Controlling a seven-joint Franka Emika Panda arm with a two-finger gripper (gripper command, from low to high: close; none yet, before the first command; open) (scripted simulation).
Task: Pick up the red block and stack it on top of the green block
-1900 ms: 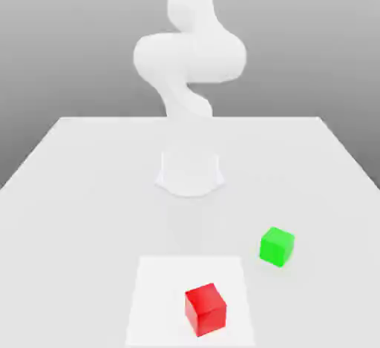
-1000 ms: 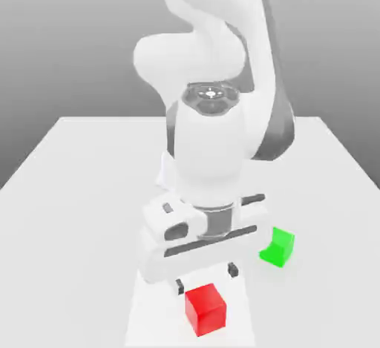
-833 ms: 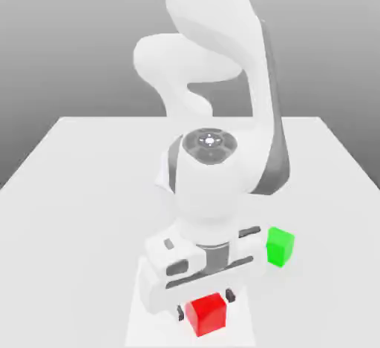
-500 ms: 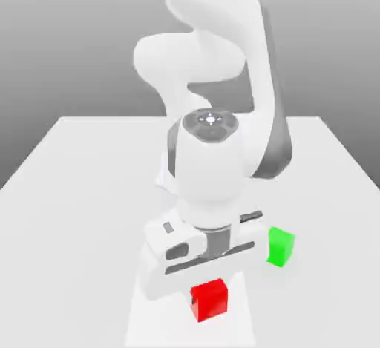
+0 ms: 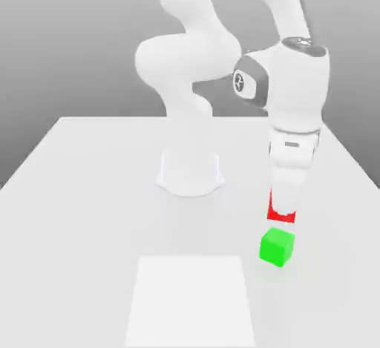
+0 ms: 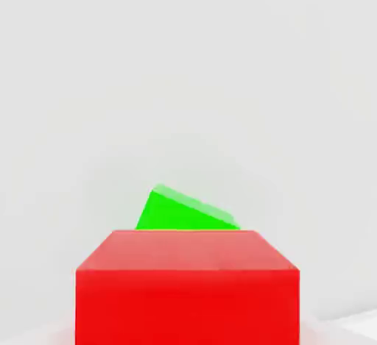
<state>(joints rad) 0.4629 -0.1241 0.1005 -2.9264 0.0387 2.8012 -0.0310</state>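
Change: half a second ago the red block (image 5: 281, 210) was being lifted off the pale square patch (image 5: 191, 300) at the front of the table (image 5: 89, 183); now it is carried through the air, and the patch is left bare.
Arm: the wrist has been swung from the middle of the scene toward the exterior view's right, with the gripper (image 5: 283, 217) pointed down.
Meaning for the task: the pick-up is judged done; transport is nearly finished and only lowering and release remain.
Red block: held above the table, just over the green block (image 5: 277, 246) and not yet touching it, as far as can be told.
Green block: resting on the table at the exterior view's right, in the same place as before.
Fingers: pinching the red block; in the exterior view the block is largely covered by the near finger, with red showing at the finger's edges and tip.
Block relative to fingers: clamped between them at their tips, its underside apparently clear below.
Hand view: the red block (image 6: 188, 285) fills the foreground, with the green block (image 6: 177, 211) seen just past its top edge.
Alignment: possibly slightly off, since the green block appears turned relative to the red one; the offset cannot be judged surely.
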